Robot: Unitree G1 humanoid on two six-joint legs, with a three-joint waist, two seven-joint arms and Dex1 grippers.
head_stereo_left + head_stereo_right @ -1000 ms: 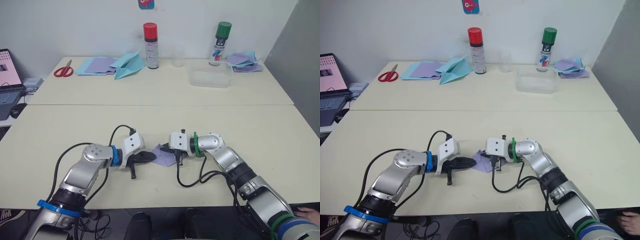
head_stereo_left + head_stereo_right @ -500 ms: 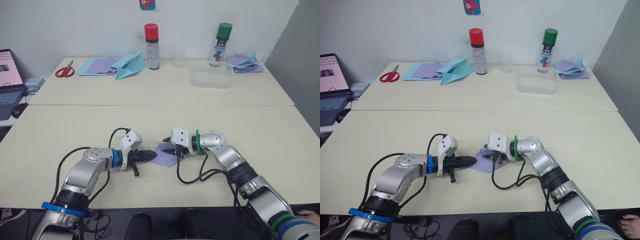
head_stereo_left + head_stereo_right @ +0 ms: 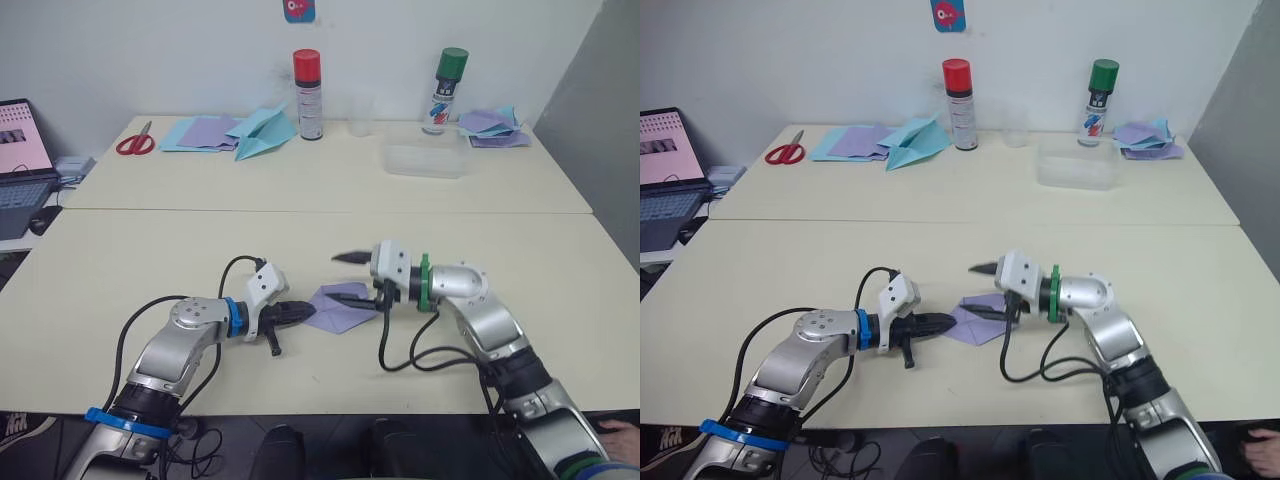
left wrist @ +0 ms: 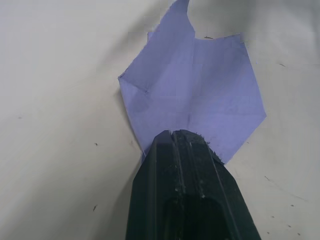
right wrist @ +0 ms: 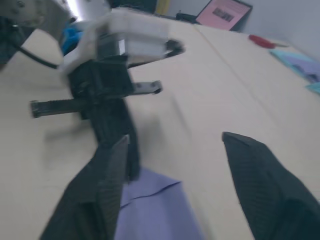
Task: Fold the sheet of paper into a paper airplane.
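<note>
Black and pressed together, the fingers of the left pincer (image 3: 297, 313) bear down on the near-left corner of the sheet of paper (image 3: 343, 306), pinning it to the cream tabletop (image 3: 150, 255); in the left wrist view the two fingers (image 4: 187, 150) meet with no gap and cover the sheet's edge. The right pincer (image 3: 345, 277) stands wide apart, both fingers raised clear above the tabletop, one beyond the sheet's far edge and the other over the sheet.

The lavender sheet lies between the two pincers near the tabletop's front edge, partly folded into an uneven polygon, with one flap lifting at its far side. It is not yet a dart, so the folding looks early to midway.

Further back stand a red-capped can (image 3: 307, 81), a green-capped can (image 3: 447, 76), a clear plastic tray (image 3: 423, 158), scissors (image 3: 131, 142) and a light-blue paper plane (image 3: 262, 132) on loose sheets.

The likely risk is the sheet slipping: only one corner is pinned, so a push from the right fingers could swing the paper around that point and skew the crease. The lifted flap could also spring open or crumple if caught edge-on.
</note>
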